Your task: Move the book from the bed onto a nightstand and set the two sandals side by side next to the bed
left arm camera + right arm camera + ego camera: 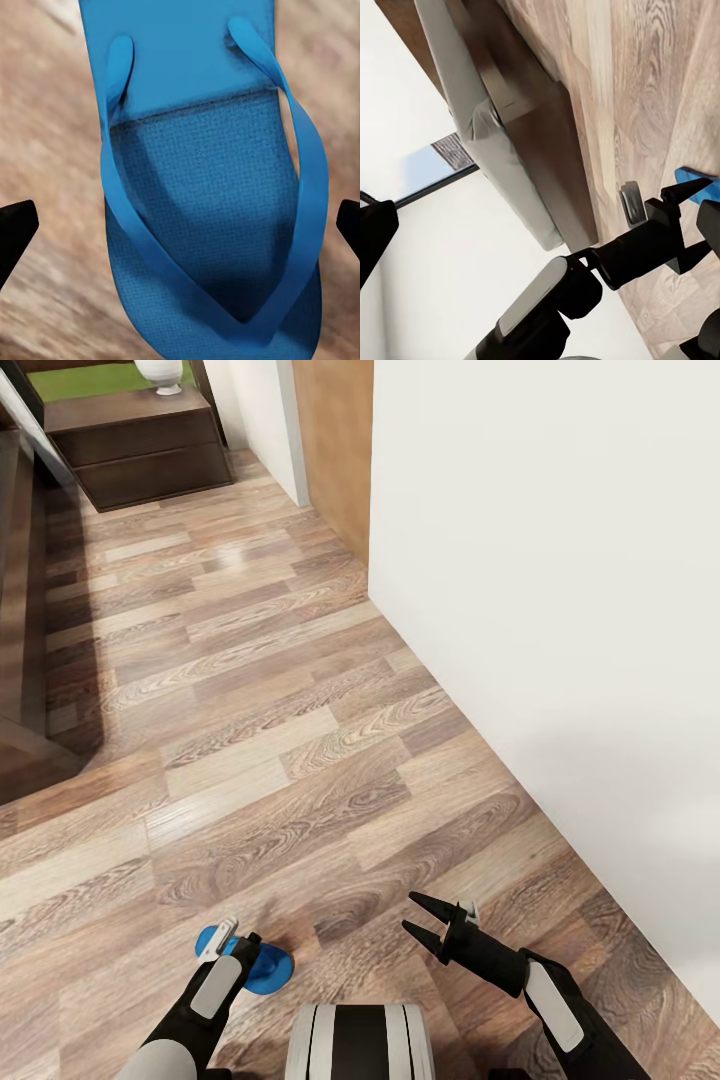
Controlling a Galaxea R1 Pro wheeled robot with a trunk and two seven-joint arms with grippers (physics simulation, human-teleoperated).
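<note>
Head view, floor point(300, 760): your wood planks run under both arms, with a white wall point(560, 610) close beside your right arm.
Bed point(502, 142): your right wrist view has its pale mattress and dark frame resting on the floor beyond your left arm.
Cabinet point(140, 445): dark wood, well ahead of your left gripper, a white vase point(160, 374) on top.
Sandal point(210, 202): blue, lying strap-up right below your left gripper, between its two finger tips.
Left gripper point(236, 942): you have it spread wide, hanging over the sandal, nothing held.
Right gripper point(420, 918): yours is spread and holding nothing, above bare floor, apart from the sandal.
</note>
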